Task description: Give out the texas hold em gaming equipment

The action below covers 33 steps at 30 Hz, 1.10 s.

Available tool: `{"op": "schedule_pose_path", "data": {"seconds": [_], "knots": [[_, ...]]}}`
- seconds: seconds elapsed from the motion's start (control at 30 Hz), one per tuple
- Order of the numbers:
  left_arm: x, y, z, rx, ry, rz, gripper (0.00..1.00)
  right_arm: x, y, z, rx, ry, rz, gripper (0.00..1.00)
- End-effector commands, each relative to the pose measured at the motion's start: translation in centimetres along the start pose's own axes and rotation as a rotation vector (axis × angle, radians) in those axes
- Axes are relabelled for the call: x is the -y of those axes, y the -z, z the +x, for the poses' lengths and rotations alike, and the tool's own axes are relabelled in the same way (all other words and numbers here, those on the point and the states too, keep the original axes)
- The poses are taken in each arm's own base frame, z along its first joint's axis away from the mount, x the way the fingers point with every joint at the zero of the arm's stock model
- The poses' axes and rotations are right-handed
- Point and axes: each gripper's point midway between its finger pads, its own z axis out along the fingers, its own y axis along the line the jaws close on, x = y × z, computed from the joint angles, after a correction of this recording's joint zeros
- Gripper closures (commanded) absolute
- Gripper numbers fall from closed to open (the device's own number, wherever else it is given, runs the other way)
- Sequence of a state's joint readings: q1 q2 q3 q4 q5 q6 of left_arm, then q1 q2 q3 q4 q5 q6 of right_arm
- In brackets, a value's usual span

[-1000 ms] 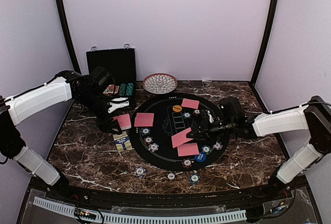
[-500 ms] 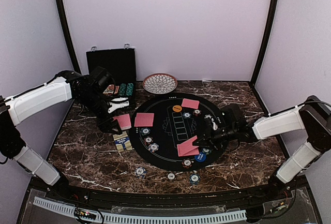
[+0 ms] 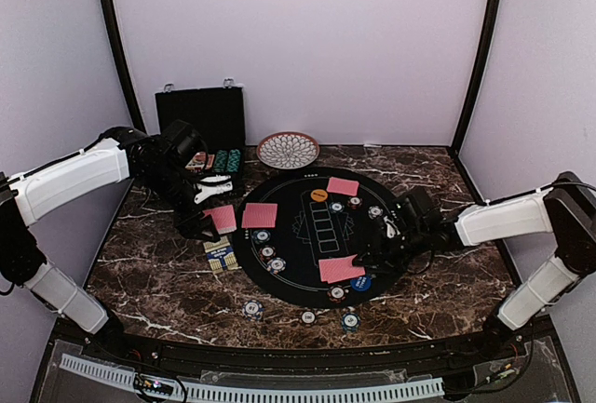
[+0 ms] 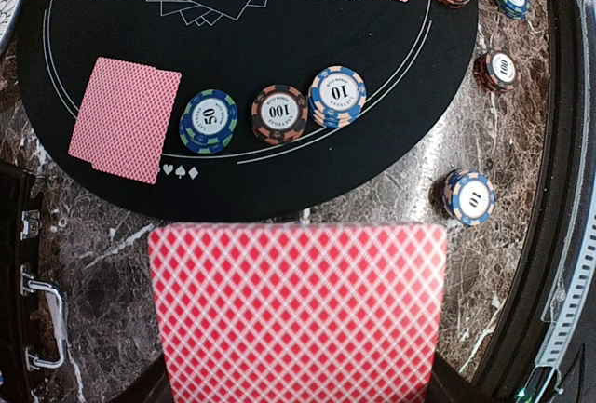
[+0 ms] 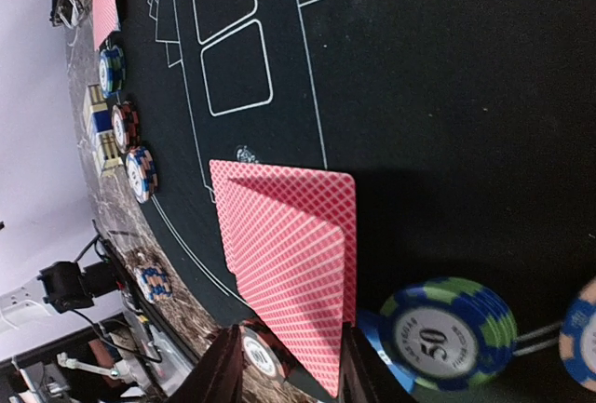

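My left gripper (image 3: 203, 215) is shut on a stack of red-backed playing cards (image 4: 298, 315) held over the marble beside the black mat (image 3: 298, 200); the cards hide its fingers in the left wrist view. My right gripper (image 5: 289, 366) is low over the mat's near right side. Its jaws stand apart around a tilted red card (image 5: 298, 282), which leans on another card (image 5: 340, 189) lying flat. Both show as one pair (image 3: 340, 268) from above. A green 50 chip (image 5: 452, 333) and a blue button disc (image 3: 361, 283) lie beside them. More card pairs (image 3: 259, 215) (image 3: 343, 186) rest on the mat.
The 50, 100 and 10 chips (image 4: 279, 113) line the mat's left edge. Loose chips (image 3: 252, 309) (image 3: 350, 321) lie on the marble near the front. An orange button (image 3: 318, 195), the patterned dish (image 3: 288, 150) and the open black case (image 3: 200, 119) sit farther back.
My right gripper carried its red card toward the mat's near edge, lowered it onto the card lying there, and parted its jaws. The left arm stayed still.
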State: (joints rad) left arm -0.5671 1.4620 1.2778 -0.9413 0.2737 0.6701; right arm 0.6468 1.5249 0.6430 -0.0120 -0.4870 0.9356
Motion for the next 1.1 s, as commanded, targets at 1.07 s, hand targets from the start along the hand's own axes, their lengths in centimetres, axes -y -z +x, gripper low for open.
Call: {"op": "schedule_pose_path", "data": {"seconds": [1.07], "knots": [[0.9, 1.0, -0.1, 0.020, -0.022, 0.014, 1.00, -4.1, -6.5, -4.7, 0.027, 0.247, 0.195, 0.71]]}}
